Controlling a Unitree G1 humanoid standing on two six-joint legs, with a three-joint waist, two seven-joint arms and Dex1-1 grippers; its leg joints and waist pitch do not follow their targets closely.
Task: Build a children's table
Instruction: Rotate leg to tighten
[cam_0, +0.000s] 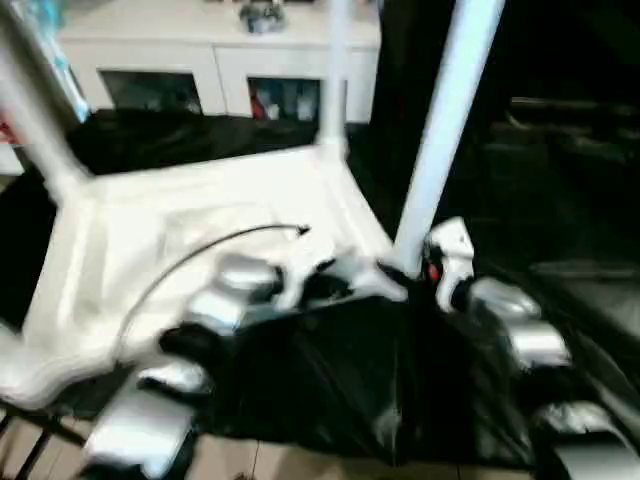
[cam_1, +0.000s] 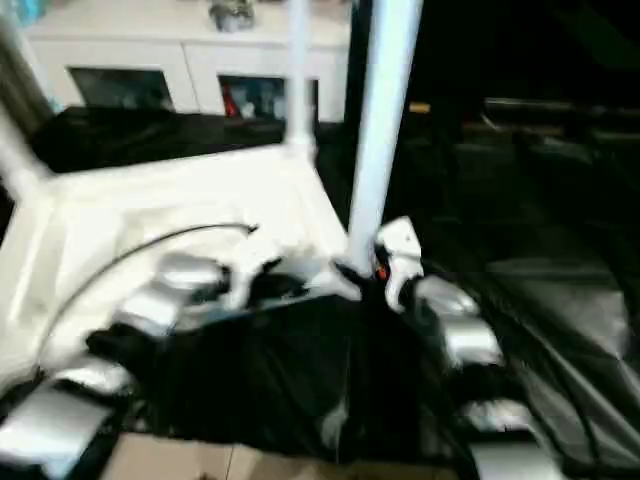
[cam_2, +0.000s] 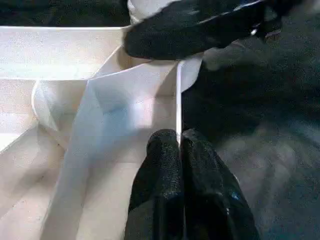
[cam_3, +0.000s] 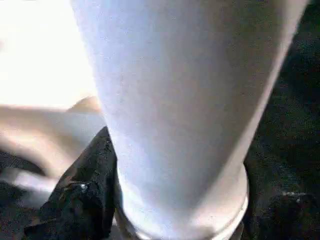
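The children's table lies upside down on black cloth, its ribbed white underside (cam_0: 200, 230) facing up. Three white legs stand in its corner sockets: far left (cam_0: 35, 120), far right (cam_0: 335, 80) and near right (cam_0: 445, 120). My left gripper (cam_2: 180, 145) is shut on the thin rim wall (cam_2: 177, 100) of the top, close to the near right corner. My right gripper (cam_0: 405, 272) sits at the base of the near right leg (cam_3: 185, 100), closed around it just above the socket, with one black finger (cam_3: 85, 200) against the tube.
A white cabinet (cam_0: 220, 50) with glass-fronted compartments stands behind the table. Black cloth (cam_0: 340, 380) covers the near side and hangs over the front edge. A thin black cable (cam_0: 200, 250) arcs over the table's underside. Black cloth fills the right side.
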